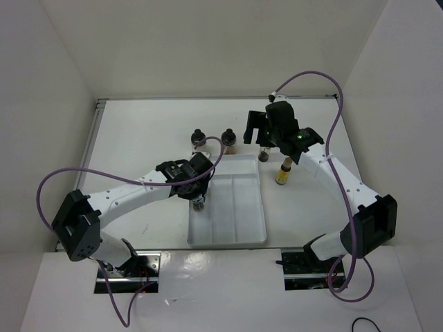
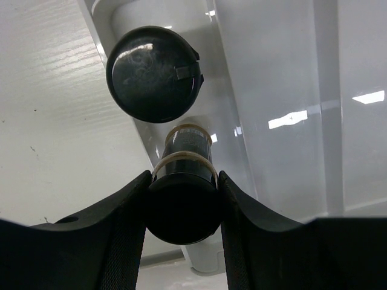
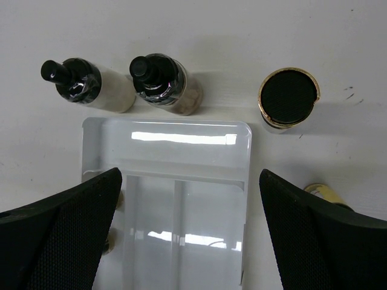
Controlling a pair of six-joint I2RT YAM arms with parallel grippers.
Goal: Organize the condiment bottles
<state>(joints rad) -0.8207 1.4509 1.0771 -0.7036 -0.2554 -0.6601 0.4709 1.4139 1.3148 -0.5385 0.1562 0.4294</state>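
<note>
On the white table [image 1: 138, 138], your count runs: one white divided tray [image 1: 239, 221] at centre; six condiment bottles; two grippers.

Bottles, placed by the tray's clock in the top view:
- one pale bottle [image 1: 199, 138] at 11 o'clock and one brown bottle [image 1: 228, 141] at 12 o'clock; both black-capped and upright, just beyond the far rim, near each other but apart;
- one gold-rimmed bottle [image 1: 264, 154] with a black cap at 1 o'clock, just beside the tray's far right corner;
- one tall yellow bottle [image 1: 283, 173] at 2 o'clock, near the right rim and clear of it;
- one dark bottle [image 1: 199, 203] at 9 o'clock, at the tray's left edge;
- one black-capped bottle [image 2: 154, 72], seen only from your left wrist; upright, just beyond the dark bottle, by the tray's left wall; you cannot tell whether its foot stands inside.

Left gripper [image 1: 198, 192]: narrow; both fingers [image 2: 130, 229] clamped on the dark bottle's black cap; you cannot tell whether that bottle touches the tray floor.

Right gripper [image 1: 275, 138]: spread wide; holding nothing and touching nothing; hanging above the tray's far right corner, with the gold-rimmed bottle close below it.
</note>
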